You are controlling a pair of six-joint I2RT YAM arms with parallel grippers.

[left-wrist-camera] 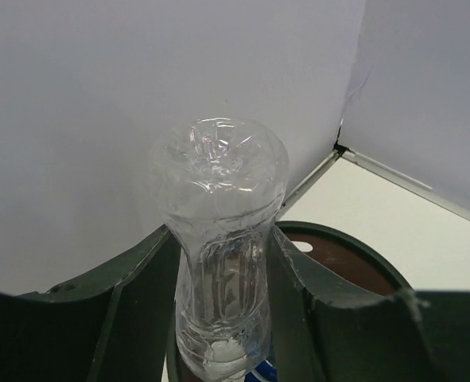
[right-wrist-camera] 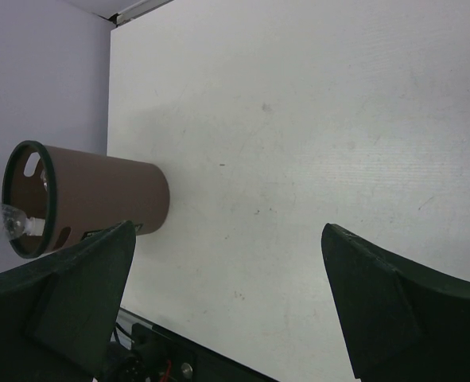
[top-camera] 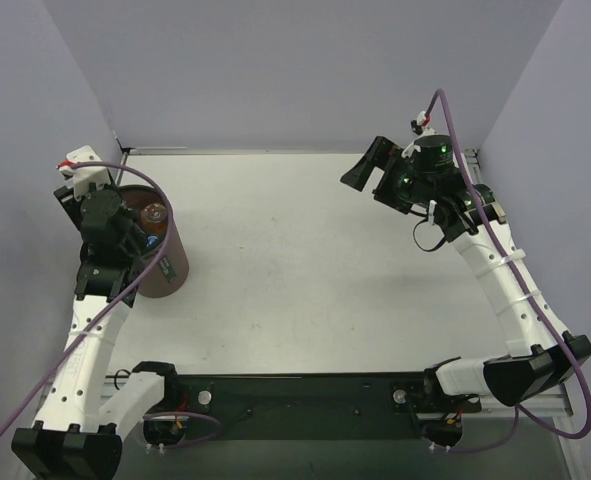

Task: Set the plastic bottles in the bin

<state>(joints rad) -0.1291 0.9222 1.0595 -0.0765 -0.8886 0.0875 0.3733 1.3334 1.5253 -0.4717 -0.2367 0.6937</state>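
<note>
Two grippers: one is loaded and the other is idle.
Left gripper (top-camera: pixel 135 235): part-way closed, its dark green fingers (left-wrist-camera: pixel 139 286) pinching a plain clear bottle (left-wrist-camera: pixel 219 183) at the narrow waist, one finger pressed on each side.
Clear bottle: it stands straight between the fingers with its rounded end pointing up. It hangs right over the open mouth of the bin (top-camera: pixel 165 270), at the far left of the table (top-camera: pixel 305 260).
Bin: it is upright, brown-walled and dark-rimmed, with its rim (left-wrist-camera: pixel 338 239) curving just behind the left fingers.
Inside the bin: a patch of blue shows below the held bottle, and from above something round and orange-brown. I cannot make out more than that.
Right gripper (top-camera: pixel 370 165): spread wide with nothing between the fingers (right-wrist-camera: pixel 402 302), held above bare tabletop on the far right, well apart from the bin.
</note>
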